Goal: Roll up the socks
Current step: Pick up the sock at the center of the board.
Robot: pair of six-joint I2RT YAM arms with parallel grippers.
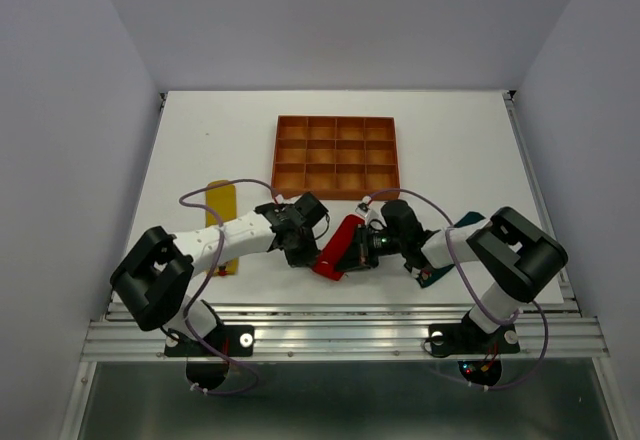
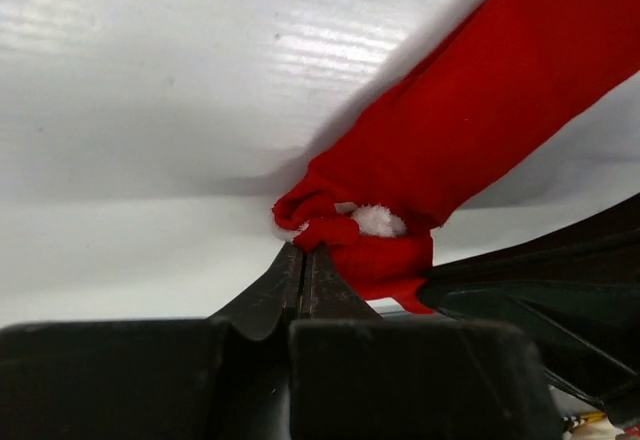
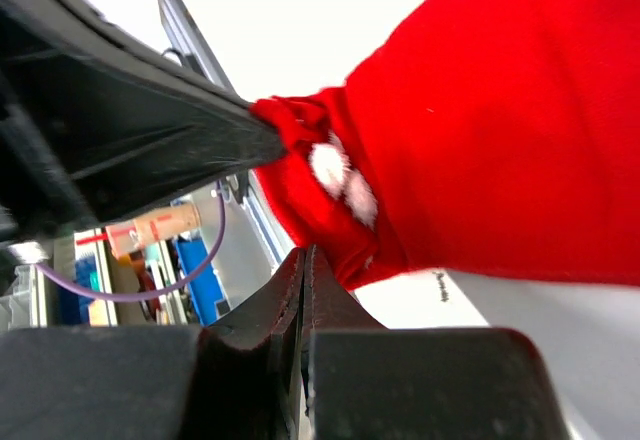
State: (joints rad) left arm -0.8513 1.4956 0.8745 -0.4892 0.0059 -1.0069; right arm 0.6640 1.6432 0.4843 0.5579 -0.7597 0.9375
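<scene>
The red sock (image 1: 338, 246) lies slanted on the white table (image 1: 200, 150) between both arms. In the left wrist view its bunched end (image 2: 372, 242), with a white patch, sits at my left gripper (image 2: 303, 250), which is shut on a fold of that end. My right gripper (image 3: 305, 253) is shut on the same end of the red sock (image 3: 480, 140) from the other side, and the two grippers' tips nearly meet. From above, the left gripper (image 1: 312, 256) and the right gripper (image 1: 352, 254) flank the sock's near end. The yellow sock (image 1: 221, 218) lies flat, partly under the left arm. The teal sock (image 1: 466, 221) lies under the right arm.
An orange-brown compartmented tray (image 1: 337, 120) stands at the back middle of the table. The metal rail (image 1: 340, 310) runs along the near edge in front of the grippers. Purple cables (image 1: 205, 192) loop over both arms.
</scene>
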